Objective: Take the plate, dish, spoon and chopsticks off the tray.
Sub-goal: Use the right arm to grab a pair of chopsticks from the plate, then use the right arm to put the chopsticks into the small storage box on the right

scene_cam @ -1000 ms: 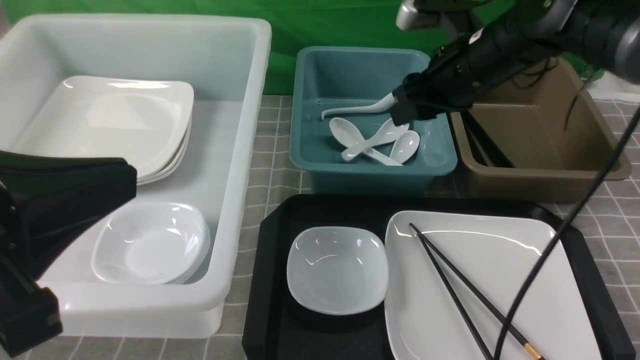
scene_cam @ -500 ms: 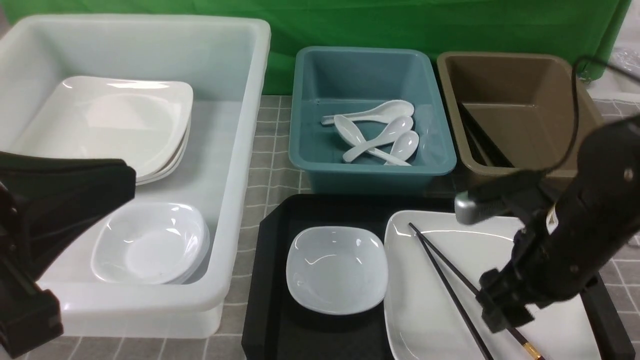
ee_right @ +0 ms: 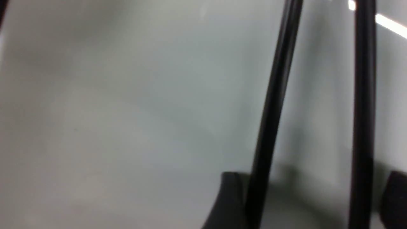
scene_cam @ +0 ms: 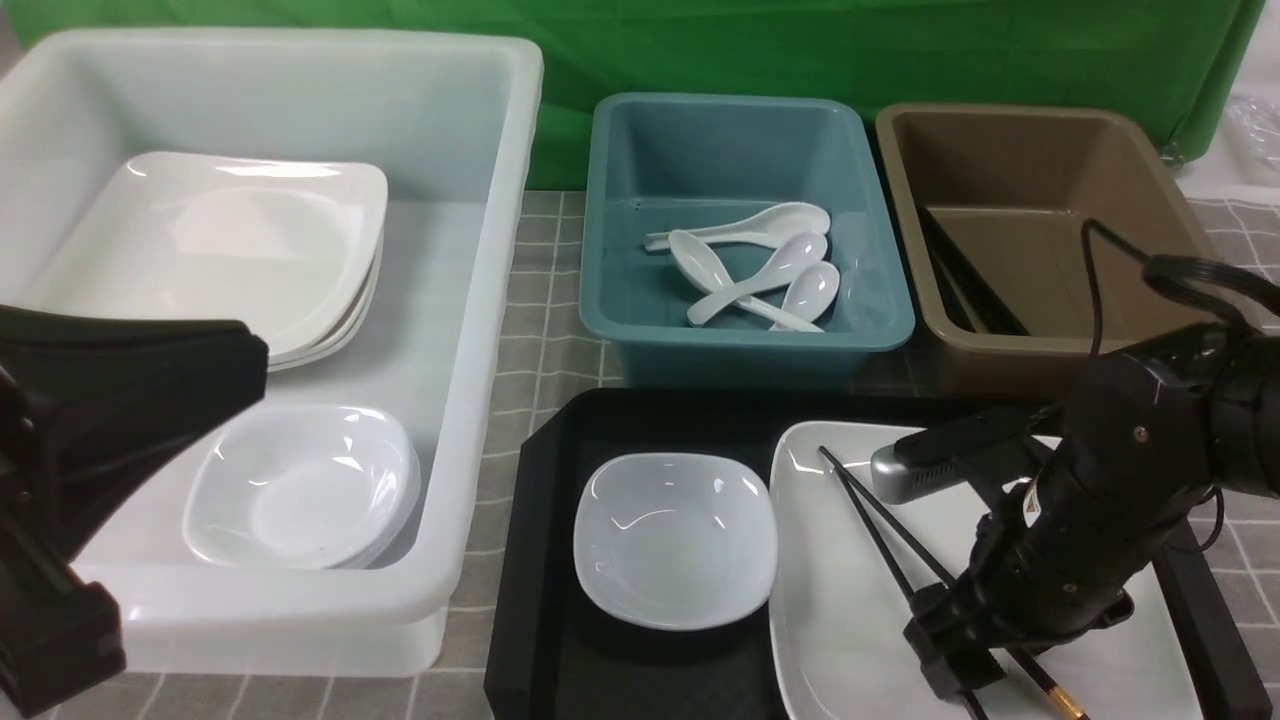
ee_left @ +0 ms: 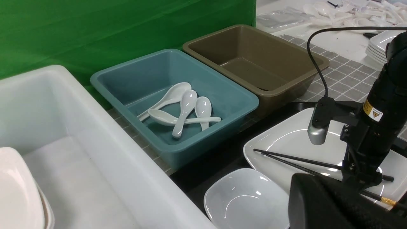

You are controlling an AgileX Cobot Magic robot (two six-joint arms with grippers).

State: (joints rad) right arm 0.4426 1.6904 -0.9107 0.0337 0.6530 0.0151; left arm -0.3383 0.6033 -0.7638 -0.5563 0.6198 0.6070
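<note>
The black tray (scene_cam: 540,560) holds the small dish (scene_cam: 675,540) and, to its right, the large white plate (scene_cam: 840,620). The black chopsticks (scene_cam: 870,520) lie side by side on the plate. My right gripper (scene_cam: 965,665) is down on the plate, open, with a finger (ee_right: 229,194) on each outer side of the two sticks (ee_right: 270,105). No spoon is on the tray; the spoon (scene_cam: 750,222) lies in the teal bin with others. My left gripper (scene_cam: 200,370) hangs over the white tub, and I cannot see how its jaws stand.
A white tub (scene_cam: 480,300) on the left holds stacked plates (scene_cam: 230,240) and dishes (scene_cam: 300,485). The teal bin (scene_cam: 600,300) stands behind the tray. The brown bin (scene_cam: 1000,112) to its right holds black chopsticks (scene_cam: 960,280). A green backdrop is behind.
My right gripper let the spoon go into the teal bin, then swung back and down onto the plate over the chopsticks. The left arm has not moved.
</note>
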